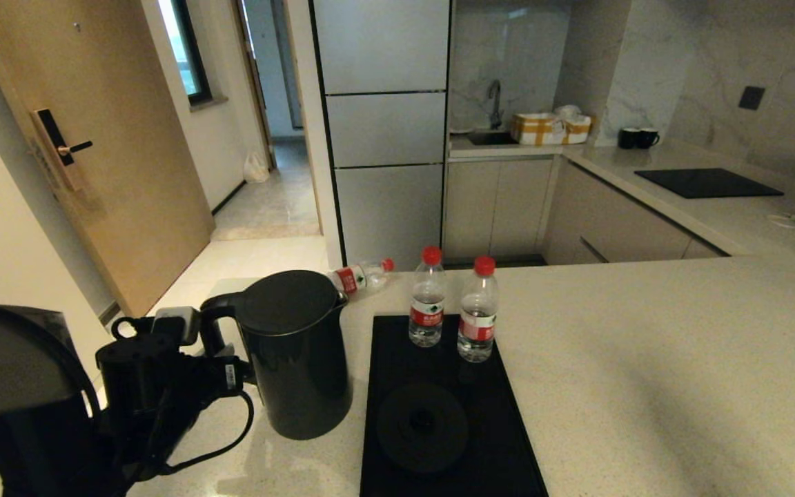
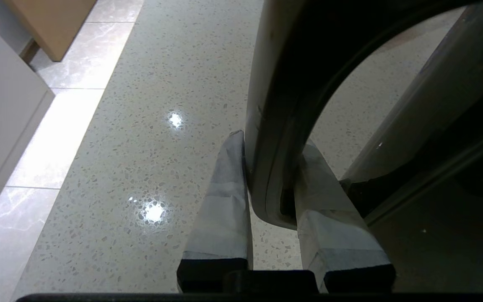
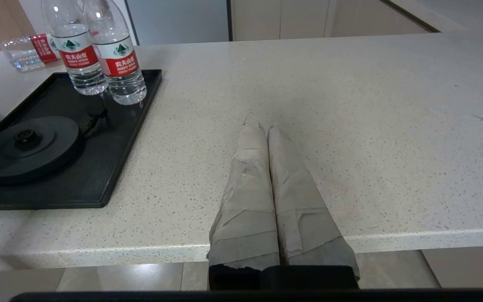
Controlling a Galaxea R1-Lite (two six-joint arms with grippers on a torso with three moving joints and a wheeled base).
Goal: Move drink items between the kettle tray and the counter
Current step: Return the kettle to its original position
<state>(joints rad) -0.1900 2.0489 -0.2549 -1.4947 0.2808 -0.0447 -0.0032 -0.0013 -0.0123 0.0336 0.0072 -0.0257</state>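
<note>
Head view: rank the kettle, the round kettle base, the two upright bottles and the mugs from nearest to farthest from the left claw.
1. Kettle, its handle between the left claw's fingers.
2. Kettle base, on the tray's near end.
3. Upright bottles, at the tray's far end.
4. Mugs, on the far counter.

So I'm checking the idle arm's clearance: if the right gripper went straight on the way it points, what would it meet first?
The right gripper, shut, points over bare pale speckled stone counter; nothing stands ahead in this view, though depth is unclear.
</note>
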